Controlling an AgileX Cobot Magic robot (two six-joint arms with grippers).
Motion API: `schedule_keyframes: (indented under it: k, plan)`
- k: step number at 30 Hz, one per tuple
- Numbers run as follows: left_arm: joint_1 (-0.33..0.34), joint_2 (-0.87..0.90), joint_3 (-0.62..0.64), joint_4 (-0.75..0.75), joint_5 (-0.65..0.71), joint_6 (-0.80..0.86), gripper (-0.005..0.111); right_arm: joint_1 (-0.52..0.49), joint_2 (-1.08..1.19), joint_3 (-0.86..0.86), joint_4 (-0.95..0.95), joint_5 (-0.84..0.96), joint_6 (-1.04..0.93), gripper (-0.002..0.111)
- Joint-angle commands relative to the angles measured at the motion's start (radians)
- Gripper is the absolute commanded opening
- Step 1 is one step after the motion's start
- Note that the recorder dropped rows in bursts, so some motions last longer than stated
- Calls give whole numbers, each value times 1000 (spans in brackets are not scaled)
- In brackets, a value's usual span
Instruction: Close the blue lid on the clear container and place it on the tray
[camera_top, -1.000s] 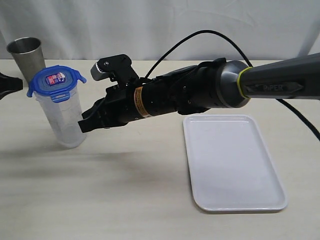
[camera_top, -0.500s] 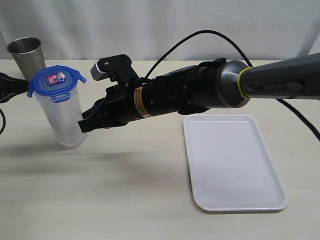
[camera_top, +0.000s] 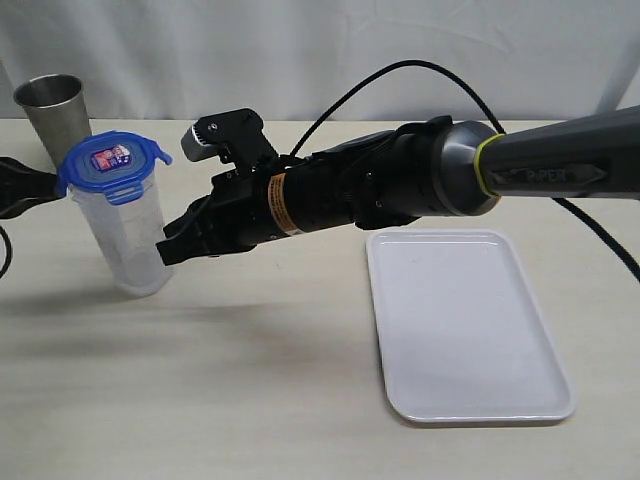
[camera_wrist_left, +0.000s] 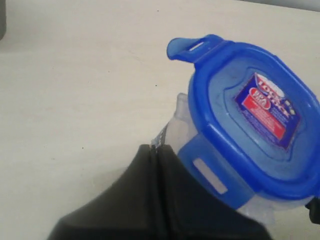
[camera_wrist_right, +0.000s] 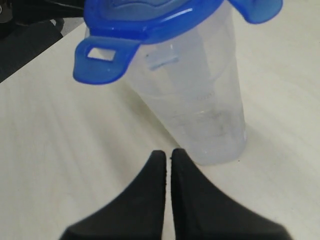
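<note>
L gripper (camera_wrist_left: 158, 150): jaws clenched, nothing held, tip right at a flap of blue lid (camera_top: 112, 160). R gripper (camera_wrist_right: 167, 155): clenched too, empty, tip just beside clear container (camera_top: 125, 240) low down; contact unclear. Container stands nr bench (camera_top: 250, 400) left edge w/ lid on top; tray (camera_top: 470, 330) by right edge, well apart.

The blue lid (camera_top: 112, 160) tops the clear container (camera_top: 126, 245), well apart from the tray (camera_top: 465, 330).

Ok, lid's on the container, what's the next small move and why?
Probably press the shut left gripper down on the flap beside its tip to snap it. The blue lid sits on the clear container, but its flaps jut outward, unlatched; the shut right gripper is close beside the container wall.
</note>
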Motion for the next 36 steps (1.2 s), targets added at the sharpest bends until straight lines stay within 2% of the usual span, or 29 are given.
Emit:
schedule_keyframes:
  k: [1,9,13,18,22,26,29,31,36]
  plan:
    - [-3,-41,2,15,14,-19,0,2,-4,5,2,6,4,5]
    - [-3,-71,6,151,32,-166,0,2,-4,5,2,8,8,5]
    - [-3,-99,50,135,-27,-164,0,2,-4,5,2,8,9,5]
    - [-3,-146,61,137,-1,-162,0,2,-4,5,2,8,20,5]
    - [-3,-179,61,133,-42,-159,0,2,-4,5,2,10,19,5]
    - [-3,-176,61,97,-44,-130,0,2,-4,5,2,14,19,5]
    - [-3,-176,63,93,3,-117,0,2,-4,5,2,25,19,5]
    - [-3,-176,78,42,15,-71,0,2,-4,5,2,29,19,5]
    - [-44,-176,111,-65,-63,45,0,2,-4,5,2,29,19,5]
